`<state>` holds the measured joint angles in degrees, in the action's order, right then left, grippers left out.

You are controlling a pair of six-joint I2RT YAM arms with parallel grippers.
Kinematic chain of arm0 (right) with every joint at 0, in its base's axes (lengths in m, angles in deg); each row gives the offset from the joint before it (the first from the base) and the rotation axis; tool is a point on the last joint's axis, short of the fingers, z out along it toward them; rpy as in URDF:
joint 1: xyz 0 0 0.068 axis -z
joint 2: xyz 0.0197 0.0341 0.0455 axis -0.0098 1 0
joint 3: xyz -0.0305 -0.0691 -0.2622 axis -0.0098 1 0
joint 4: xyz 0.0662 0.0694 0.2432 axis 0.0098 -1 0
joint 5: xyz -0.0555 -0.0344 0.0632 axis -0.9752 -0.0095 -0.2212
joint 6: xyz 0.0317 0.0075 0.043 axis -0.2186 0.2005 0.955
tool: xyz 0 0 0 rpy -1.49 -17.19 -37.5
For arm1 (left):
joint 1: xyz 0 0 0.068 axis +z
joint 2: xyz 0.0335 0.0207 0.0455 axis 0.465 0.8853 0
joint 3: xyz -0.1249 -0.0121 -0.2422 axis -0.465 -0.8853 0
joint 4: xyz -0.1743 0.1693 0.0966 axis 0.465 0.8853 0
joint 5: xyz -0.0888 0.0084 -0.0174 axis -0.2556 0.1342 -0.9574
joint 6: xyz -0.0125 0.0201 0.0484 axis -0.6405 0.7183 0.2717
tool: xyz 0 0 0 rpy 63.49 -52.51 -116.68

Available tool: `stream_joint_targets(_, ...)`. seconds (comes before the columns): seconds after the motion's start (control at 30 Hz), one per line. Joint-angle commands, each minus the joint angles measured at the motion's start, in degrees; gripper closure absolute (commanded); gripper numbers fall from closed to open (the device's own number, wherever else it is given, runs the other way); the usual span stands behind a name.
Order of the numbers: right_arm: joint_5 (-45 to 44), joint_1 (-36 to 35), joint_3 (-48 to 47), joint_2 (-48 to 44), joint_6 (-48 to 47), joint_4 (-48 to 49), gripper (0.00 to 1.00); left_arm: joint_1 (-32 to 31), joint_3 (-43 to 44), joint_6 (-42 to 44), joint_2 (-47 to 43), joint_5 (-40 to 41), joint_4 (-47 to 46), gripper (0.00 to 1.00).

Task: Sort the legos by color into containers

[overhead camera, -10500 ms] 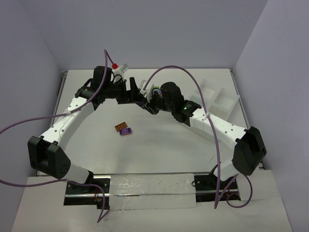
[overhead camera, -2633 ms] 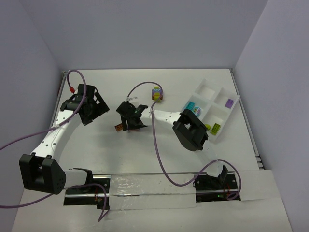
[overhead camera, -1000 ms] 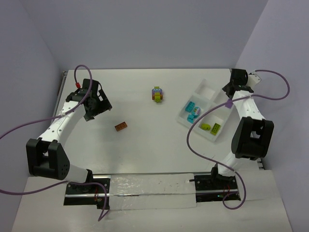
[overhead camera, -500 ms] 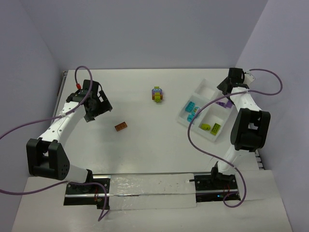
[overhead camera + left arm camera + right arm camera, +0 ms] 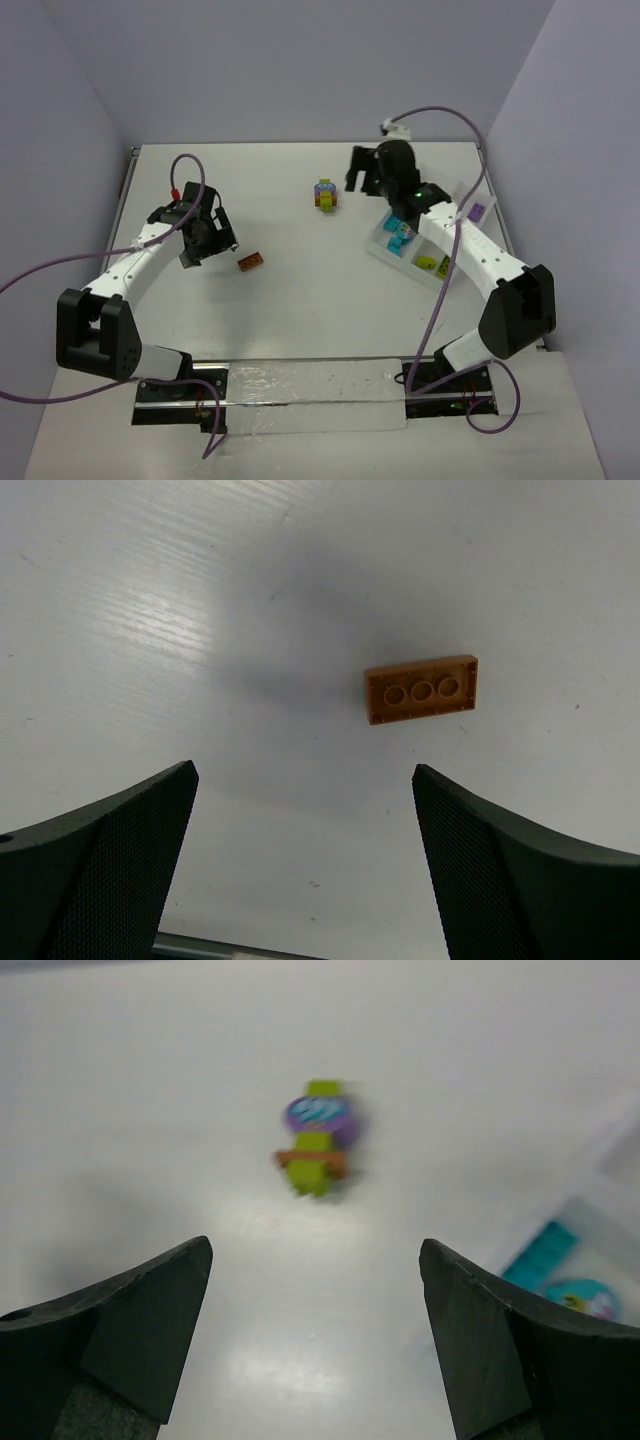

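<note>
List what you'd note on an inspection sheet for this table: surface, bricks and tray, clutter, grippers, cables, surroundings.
Surface: white table, matte, no spills seen.
Job's things: flat orange plastic brick lies alone; multicoloured stacked clump of bricks stands unsorted; shallow white plastic divided tray holds cyan bricks, lime bricks and a purple brick in separate compartments.
Clutter: nothing seen.
Grippers: left gripper open, empty, near the orange brick; right gripper open, empty, facing the clump.
Cables: purple cables loop off both arms; one passes above the tray.
Surroundings: pale lilac walls on three sides.

Brick (image 5: 421,690) orange; clump (image 5: 316,1138) lime, purple, orange; left claw (image 5: 302,772) black, mesh-patterned.
</note>
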<state>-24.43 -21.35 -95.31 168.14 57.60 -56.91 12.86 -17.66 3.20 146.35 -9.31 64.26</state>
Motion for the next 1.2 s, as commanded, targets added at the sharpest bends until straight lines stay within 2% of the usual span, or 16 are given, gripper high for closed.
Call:
stream_joint_targets(0.0, 5.41, -6.39, 2.76, -0.93, -3.32, 2.14, 0.09, -3.45, 0.03, 2.97, 2.90, 2.26, -2.82, 0.05)
stream_joint_targets(0.07, 4.36, -8.33, 3.19, -0.18, -2.67, 1.67, 0.09, -5.95, 2.18, 4.63, 5.38, 3.50, -4.05, 0.05)
stream_joint_targets(0.2, 0.61, -8.72, 5.26, -2.79, 0.10, 0.89, 0.08, -8.97, 9.96, 8.38, 17.07, 4.60, -4.05, 0.05)
stream_joint_targets(0.4, -2.11, -6.77, 5.62, -7.91, -1.38, -2.11, 0.07, -11.60, 12.21, 6.95, 24.89, 7.47, -3.34, 0.04)
stream_joint_targets(0.53, -3.25, -5.77, 6.85, -10.64, -3.06, -2.58, 0.05, -13.63, 8.95, 6.33, 25.16, 3.76, -6.38, 0.02)
stream_joint_targets(0.73, -1.96, -4.72, 7.12, -11.25, -3.32, -2.84, 0.05, -15.11, 4.41, 7.21, 25.37, -3.62, -11.38, 0.04)
stream_joint_targets(1.0, -0.18, -4.28, 5.88, -9.94, -3.58, -2.85, 0.05, -18.20, 5.63, 5.28, 23.14, -4.47, -10.48, 0.04)
stream_joint_targets(1.17, 2.70, -4.31, 4.73, -9.15, -2.95, -4.04, 0.05, -18.55, 10.11, 4.12, 20.42, -0.82, -5.96, 0.01)
